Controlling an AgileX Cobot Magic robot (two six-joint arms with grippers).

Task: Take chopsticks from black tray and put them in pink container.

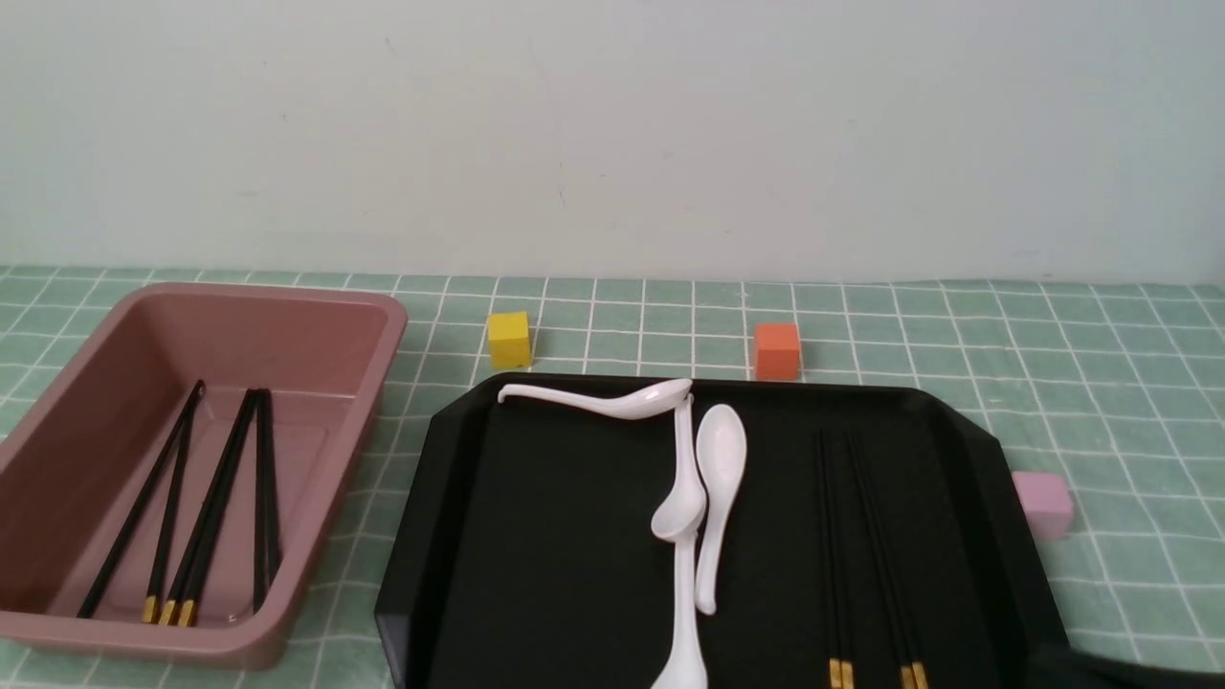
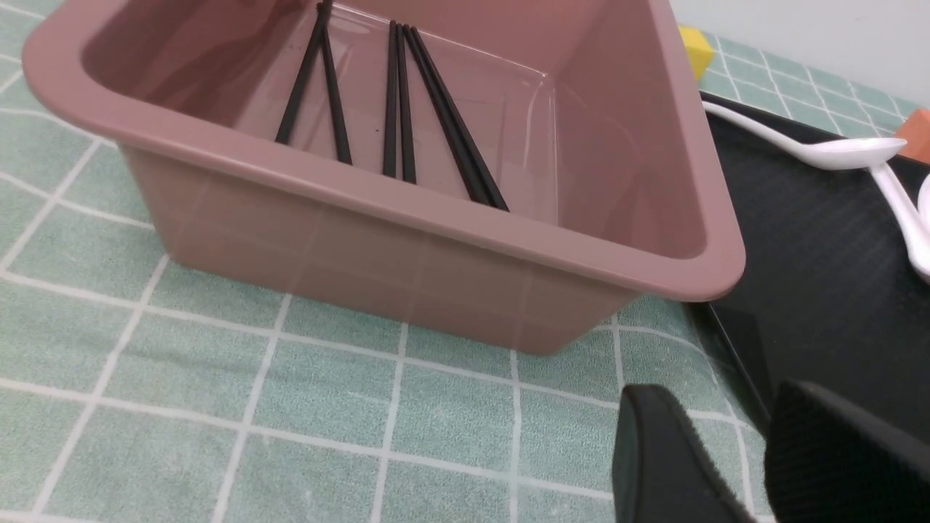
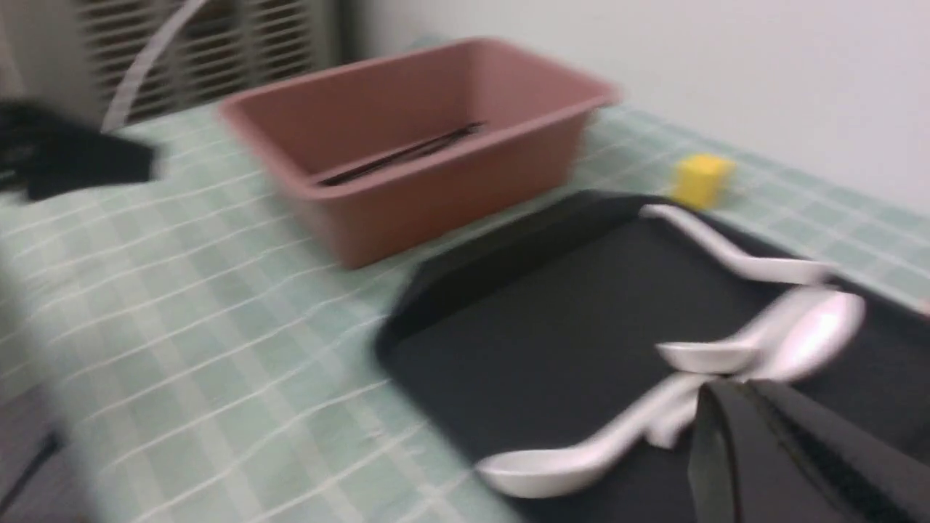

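Note:
The black tray (image 1: 536,536) lies at the centre front. Several chopsticks (image 1: 861,555) rest along its right side, gold bands toward me. The pink container (image 1: 316,478) stands to the tray's left and holds several more chopsticks (image 1: 206,507), which the left wrist view shows as chopsticks (image 2: 399,102) inside the bin (image 2: 436,218). My left gripper (image 2: 719,407) hovers over the tablecloth at the bin's near corner, beside the tray's edge (image 2: 734,349), open and holding nothing. My right gripper (image 3: 734,396) is off the tray's near right corner, its fingers pressed together, shut; that view is blurred.
Four white spoons (image 1: 713,478) lie in the tray's middle. A yellow cube (image 1: 508,339) and an orange cube (image 1: 776,350) sit behind the tray, and a pale pink cube (image 1: 1042,504) stands at its right edge. The wall rises close behind.

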